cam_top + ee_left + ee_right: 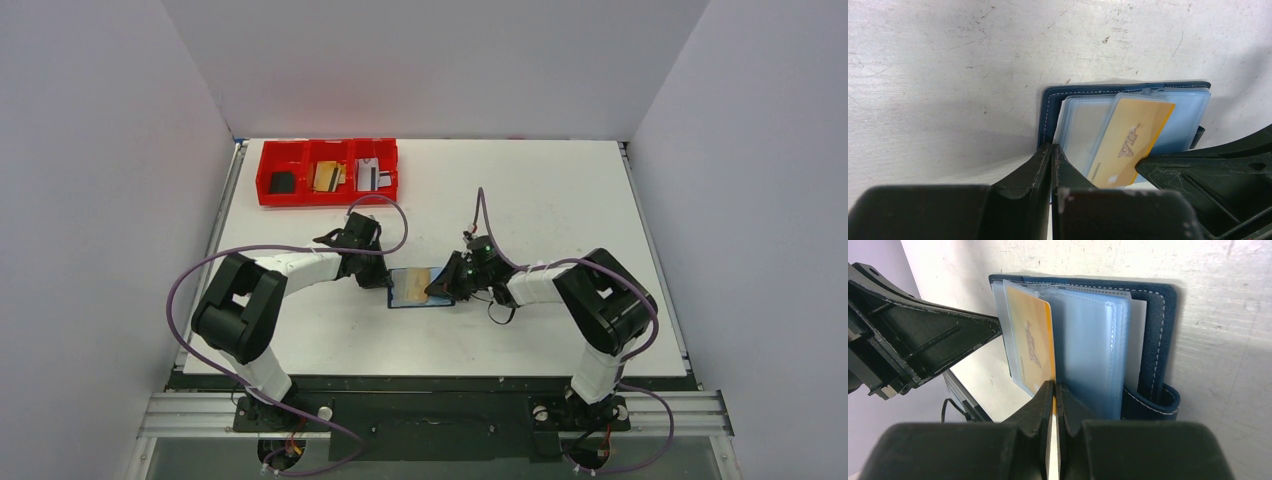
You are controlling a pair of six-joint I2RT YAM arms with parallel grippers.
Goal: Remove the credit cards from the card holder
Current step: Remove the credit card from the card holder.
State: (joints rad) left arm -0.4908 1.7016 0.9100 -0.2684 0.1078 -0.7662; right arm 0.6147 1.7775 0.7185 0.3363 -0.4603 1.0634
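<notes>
The card holder [400, 297] lies open at mid-frame in the top view, its tan-gold card [1130, 135] still in a sleeve, lower edge hidden inside the clamped right gripper [1054, 389], while the closed left gripper [1052, 147] meets the holder's edge, hold unclear.

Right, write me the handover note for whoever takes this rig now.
Left claw: shut, tips at the open card holder's edge.
Right claw: shut on the tan-gold card, still in its clear sleeve.
Done: red tray holds cards in all three compartments.
To do: pull this card free; whether other sleeves hold more, I cannot tell.
</notes>
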